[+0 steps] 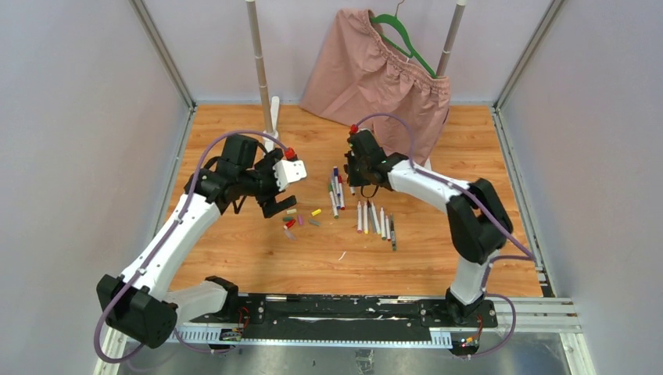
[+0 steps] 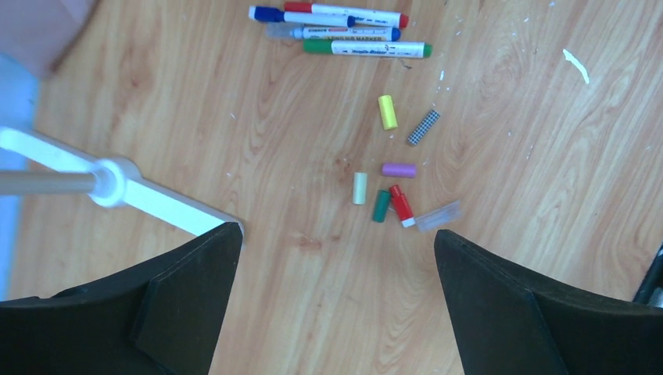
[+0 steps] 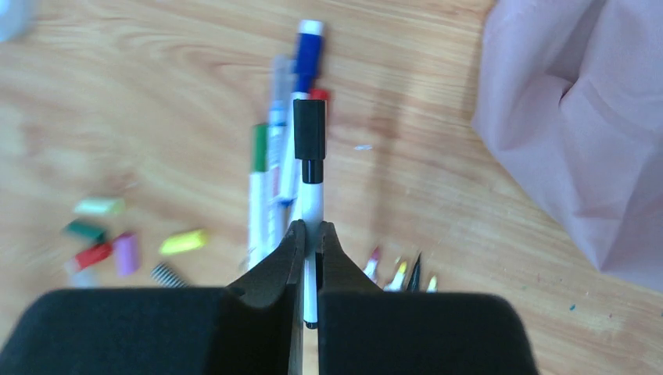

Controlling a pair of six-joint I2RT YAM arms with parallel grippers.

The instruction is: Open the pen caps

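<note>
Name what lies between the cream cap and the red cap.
A dark green cap lies between the cream cap and the red cap. The left wrist view shows this clearly.

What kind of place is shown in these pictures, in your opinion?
Probably a robotics lab test cell: a wooden table enclosed by plain grey panels on metal framing, with two robot arms bolted to a rail.
</note>
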